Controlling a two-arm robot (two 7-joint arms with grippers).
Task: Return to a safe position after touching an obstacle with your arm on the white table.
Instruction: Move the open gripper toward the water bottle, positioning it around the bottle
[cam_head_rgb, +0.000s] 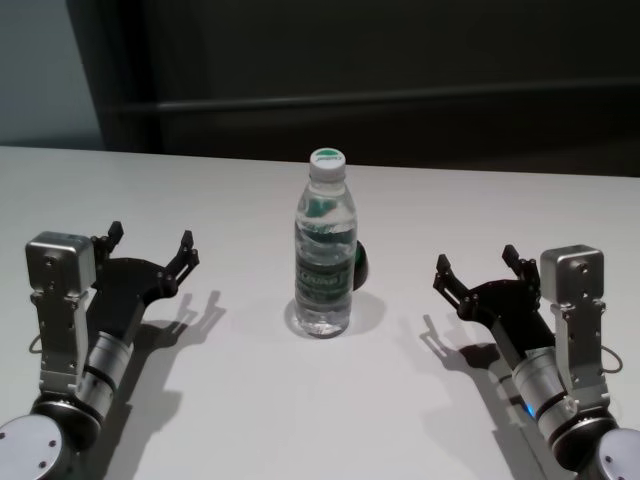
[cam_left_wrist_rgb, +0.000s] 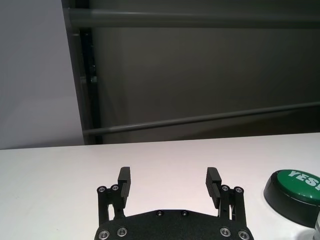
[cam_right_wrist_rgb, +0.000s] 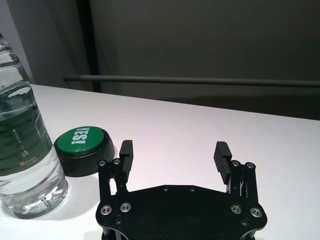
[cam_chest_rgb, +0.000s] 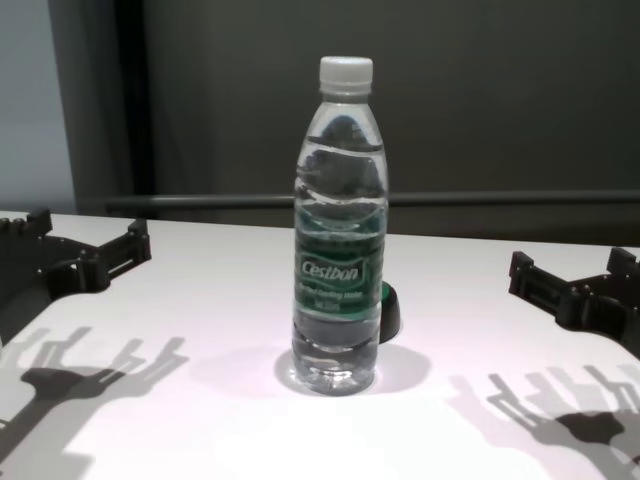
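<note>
The obstacle, a tall clear water bottle (cam_head_rgb: 325, 250) with a white cap and a green label, stands upright at the middle of the white table (cam_head_rgb: 250, 400). It also shows in the chest view (cam_chest_rgb: 338, 230) and the right wrist view (cam_right_wrist_rgb: 22, 145). My left gripper (cam_head_rgb: 152, 237) hovers low over the table, well to the left of the bottle, open and empty (cam_left_wrist_rgb: 169, 175). On the other side my right gripper (cam_head_rgb: 476, 260) is likewise open and empty (cam_right_wrist_rgb: 175, 148), clear of the bottle. Neither arm touches the bottle.
A small black dome with a green top (cam_head_rgb: 358, 266) sits just behind and to the right of the bottle (cam_right_wrist_rgb: 82, 145). The table's far edge (cam_head_rgb: 480, 168) meets a dark wall with a horizontal rail (cam_left_wrist_rgb: 200, 120).
</note>
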